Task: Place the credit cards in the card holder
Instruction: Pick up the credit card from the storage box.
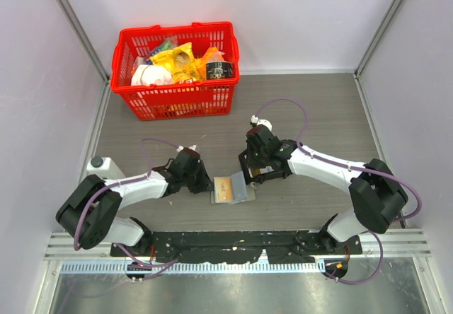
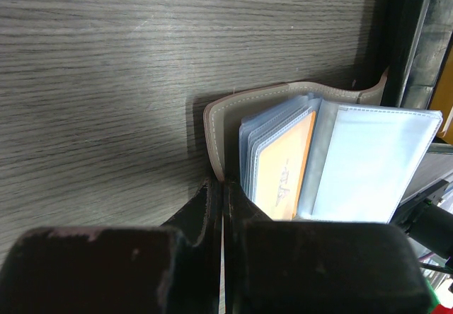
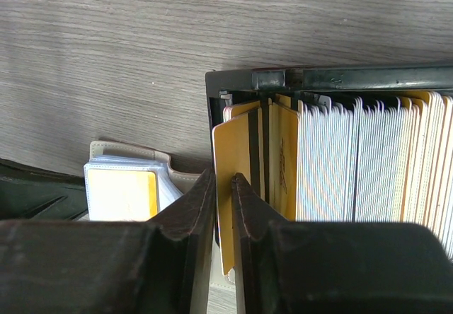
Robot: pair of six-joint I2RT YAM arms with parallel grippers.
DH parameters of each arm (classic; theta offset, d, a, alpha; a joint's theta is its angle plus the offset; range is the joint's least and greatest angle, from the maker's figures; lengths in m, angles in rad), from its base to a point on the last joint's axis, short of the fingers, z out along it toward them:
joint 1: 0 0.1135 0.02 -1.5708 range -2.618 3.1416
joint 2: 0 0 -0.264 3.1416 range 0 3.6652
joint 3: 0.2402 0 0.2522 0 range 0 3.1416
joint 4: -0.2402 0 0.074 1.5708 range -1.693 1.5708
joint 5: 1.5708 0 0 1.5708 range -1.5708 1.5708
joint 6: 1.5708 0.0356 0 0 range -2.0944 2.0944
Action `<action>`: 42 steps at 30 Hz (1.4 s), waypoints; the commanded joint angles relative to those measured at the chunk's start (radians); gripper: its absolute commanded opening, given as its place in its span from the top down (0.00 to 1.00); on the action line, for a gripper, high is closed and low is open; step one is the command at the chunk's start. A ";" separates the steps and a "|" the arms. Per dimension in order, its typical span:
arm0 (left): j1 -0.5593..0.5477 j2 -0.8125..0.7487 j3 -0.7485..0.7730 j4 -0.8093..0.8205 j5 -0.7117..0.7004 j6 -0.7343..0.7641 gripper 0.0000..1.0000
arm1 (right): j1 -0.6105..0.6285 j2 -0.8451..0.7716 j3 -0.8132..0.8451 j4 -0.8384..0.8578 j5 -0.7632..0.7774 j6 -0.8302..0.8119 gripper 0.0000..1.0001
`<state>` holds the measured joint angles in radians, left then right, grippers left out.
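Top external: card holder (image 1: 232, 189) lies open on the table (image 1: 318, 109), between both arms, near edge. Left gripper (image 1: 204, 181) at its left edge, right gripper (image 1: 253, 171) over the black tray (image 1: 244, 164) just right of the holder. Red basket (image 1: 177, 100) of groceries at far left, well apart.

Left wrist: left gripper (image 2: 216, 201) fully closed, tips touching the card holder (image 2: 226, 116) cover edge; cannot tell if cover is pinched. Orange card (image 2: 283, 165) already sits in a clear sleeve.

Right wrist: right gripper (image 3: 223, 194) nearly closed, pinching one yellow credit card (image 3: 230, 144) upright at the left end of the credit cards (image 3: 354, 158) row standing in the black tray (image 3: 233, 79). Card holder (image 3: 106, 148) lower left.
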<state>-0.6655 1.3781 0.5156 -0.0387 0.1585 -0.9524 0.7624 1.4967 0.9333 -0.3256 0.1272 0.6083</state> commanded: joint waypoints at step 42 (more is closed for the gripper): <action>-0.003 0.047 0.006 -0.072 -0.022 0.044 1.00 | -0.063 -0.038 -0.057 0.197 -0.268 0.100 0.81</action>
<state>-0.6655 1.3872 0.5274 -0.0494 0.1646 -0.9348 0.6899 1.4967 0.8822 -0.2192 -0.0483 0.6632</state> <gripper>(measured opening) 0.014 0.194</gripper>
